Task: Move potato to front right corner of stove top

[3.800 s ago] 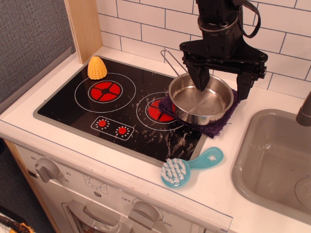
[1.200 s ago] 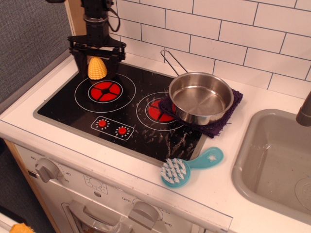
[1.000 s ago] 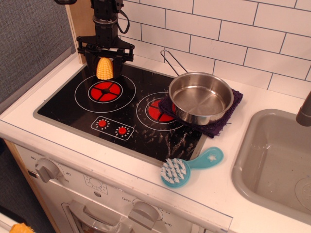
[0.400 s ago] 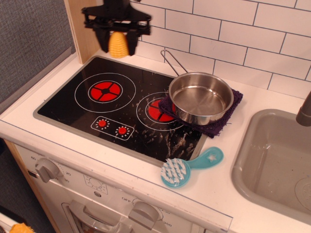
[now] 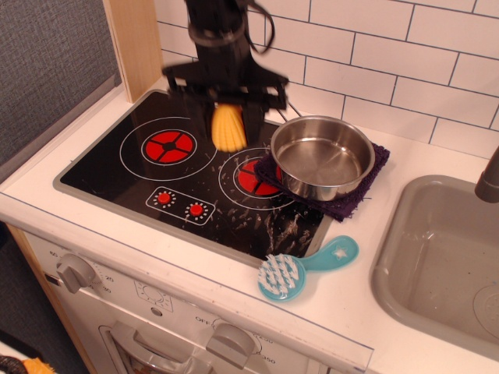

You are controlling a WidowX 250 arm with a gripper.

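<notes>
The potato [image 5: 228, 128] is a small yellow-orange ridged dome. My gripper [image 5: 228, 118] is shut on it and holds it in the air over the middle of the stove top [image 5: 117, 175], between the two red burners. The stove top is a glossy black cooktop with a grey rim, white scuffs and two small red dials [image 5: 179, 204]. Its front right corner [image 5: 300, 234] is bare and scuffed.
A steel pot [image 5: 322, 157] sits on a purple cloth [image 5: 352, 201] beside the right burner, just right of my gripper. A teal scrub brush [image 5: 300, 270] lies on the white counter in front. A grey sink [image 5: 437, 257] is at the right. A wooden post [image 5: 136, 43] stands at the back left.
My gripper moved from over the pot to the back left, shut on the potato, lifted it, and has carried it right and forward to above the stove's middle.
</notes>
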